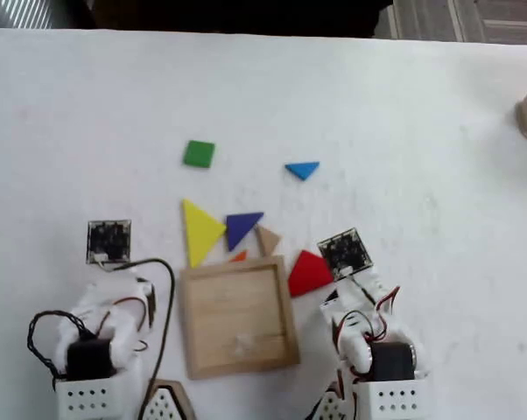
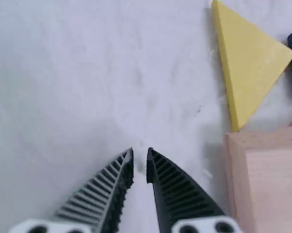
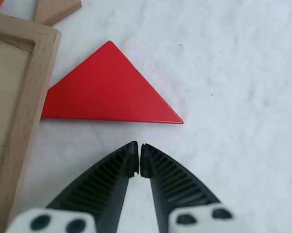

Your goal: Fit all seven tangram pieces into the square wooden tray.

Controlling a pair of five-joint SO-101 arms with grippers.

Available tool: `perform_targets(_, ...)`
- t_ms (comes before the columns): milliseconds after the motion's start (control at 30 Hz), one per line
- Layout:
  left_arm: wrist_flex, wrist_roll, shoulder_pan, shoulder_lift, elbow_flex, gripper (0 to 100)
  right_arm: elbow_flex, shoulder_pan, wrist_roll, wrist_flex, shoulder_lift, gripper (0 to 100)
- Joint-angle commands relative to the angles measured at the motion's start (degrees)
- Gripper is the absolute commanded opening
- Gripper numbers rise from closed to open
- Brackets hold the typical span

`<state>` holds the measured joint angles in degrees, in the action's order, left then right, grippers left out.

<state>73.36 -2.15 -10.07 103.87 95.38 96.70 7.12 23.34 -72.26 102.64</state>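
1. Here's the square wooden tray (image 1: pixel 288 315), lying flat between the two arms, floor bare. Nothing is fitted yet!
2. The left gripper (image 2: pixel 139 159) is pinched to a slit and empty over the white tabletop (image 2: pixel 88 73) beside a tray corner. It looks parked, not committed.
3. The right gripper (image 3: pixel 138 158) is also nearly closed and carries nothing. Its nose is near the large red triangle (image 3: pixel 107 92), which lies just beside the rim, likely the handiest first pick.
4. Count: one tray and seven pieces, all outside it. Red aside, they are the large yellow triangle (image 1: pixel 200 230), dark blue triangle (image 1: pixel 242 227), tan wooden triangle (image 1: pixel 267 239), small light-blue triangle (image 1: pixel 302 169), green square (image 1: pixel 199 154) and an orange piece (image 1: pixel 238 256) whose shape I can't tell.
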Motion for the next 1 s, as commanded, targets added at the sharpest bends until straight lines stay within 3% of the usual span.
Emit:
perform_targets(0,0.5,-0.4,0.5,0.6,-6.0,7,0.1,-4.9,0.2,1.3,0.6,1.8)
perform_targets(167,0.9,-0.5,5.7,0.6,-6.2,7,0.1,-6.8,0.1,1.4,0.6,1.8)
perform_targets(300,1.0,-8.6,13.1,0.4,-7.0,8,0.1,-6.8,0.1,1.4,0.6,1.8)
perform_targets(633,0.6,-6.5,14.3,-0.7,-13.5,8,0.1,-6.9,0.1,1.3,0.6,1.8)
perform_targets(967,0.6,-6.4,15.6,-34.9,-30.4,8,0.1,-6.8,0.1,1.3,0.5,1.8)
